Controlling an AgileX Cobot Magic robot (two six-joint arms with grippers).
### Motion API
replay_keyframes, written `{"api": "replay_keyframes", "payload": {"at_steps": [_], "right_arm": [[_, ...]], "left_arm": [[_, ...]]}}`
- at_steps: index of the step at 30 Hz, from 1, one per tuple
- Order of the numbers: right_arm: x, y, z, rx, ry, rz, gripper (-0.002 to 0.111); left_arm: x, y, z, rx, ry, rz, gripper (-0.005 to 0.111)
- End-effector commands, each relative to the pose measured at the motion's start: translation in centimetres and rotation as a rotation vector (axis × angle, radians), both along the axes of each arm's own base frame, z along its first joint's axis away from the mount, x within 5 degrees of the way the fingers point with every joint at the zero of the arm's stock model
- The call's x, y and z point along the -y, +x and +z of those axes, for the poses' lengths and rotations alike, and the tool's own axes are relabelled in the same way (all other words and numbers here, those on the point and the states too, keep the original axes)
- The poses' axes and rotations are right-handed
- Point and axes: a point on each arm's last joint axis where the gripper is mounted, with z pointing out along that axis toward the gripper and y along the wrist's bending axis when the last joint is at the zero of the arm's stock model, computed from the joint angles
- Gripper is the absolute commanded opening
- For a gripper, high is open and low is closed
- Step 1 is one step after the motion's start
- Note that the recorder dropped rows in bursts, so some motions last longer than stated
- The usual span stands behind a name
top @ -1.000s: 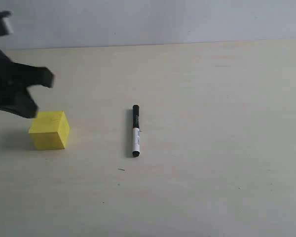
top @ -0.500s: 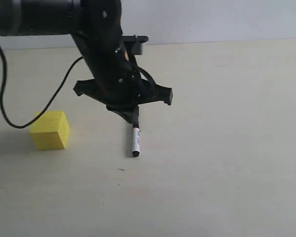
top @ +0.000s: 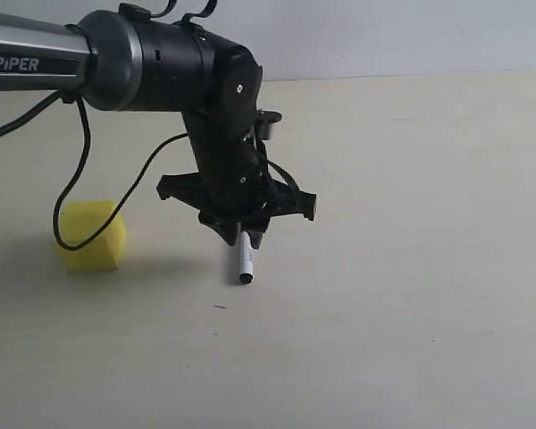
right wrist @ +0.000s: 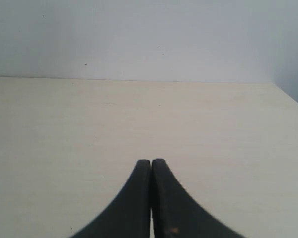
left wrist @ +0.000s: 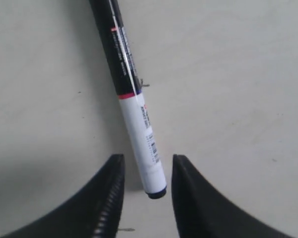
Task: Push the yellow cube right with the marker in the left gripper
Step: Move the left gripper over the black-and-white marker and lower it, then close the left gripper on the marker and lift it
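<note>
Straddling the white end of the marker (left wrist: 139, 124), the left gripper (left wrist: 147, 161) holds its 2 fingers (left wrist: 109, 198) spread; the marker lies central on the desk (top: 429, 313), the yellow cube (top: 91, 237) near its left edge.

One marker (top: 246, 263), one yellow cube (top: 90, 236)

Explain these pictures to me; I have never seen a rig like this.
This is a two-armed robot; each arm ends in a two-fingered tool. The wide picture comes from a camera off the arms and shows the left arm. The other two come from wrist cameras. On the pale table lie a yellow cube and a marker. The left tool is open, its fingers either side of the marker's white end, not gripping yet. The right tool is shut, holding nothing.
</note>
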Motion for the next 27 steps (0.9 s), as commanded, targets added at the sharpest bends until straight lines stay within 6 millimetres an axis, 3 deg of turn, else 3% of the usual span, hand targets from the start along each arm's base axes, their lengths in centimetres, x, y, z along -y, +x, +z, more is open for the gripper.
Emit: {"api": "replay_keyframes", "payload": {"at_steps": [1, 27], "right_arm": [[0.03, -0.01, -0.03, 0.013, -0.003, -0.005, 0.000], [0.03, -0.01, -0.03, 0.013, -0.003, -0.005, 0.000]], "left_arm": [[0.10, 0.38, -0.61, 0.006, -0.001, 0.022, 0.046], [0.22, 0.69, -1.33, 0.022, -0.004, 0.057, 0.047]]}}
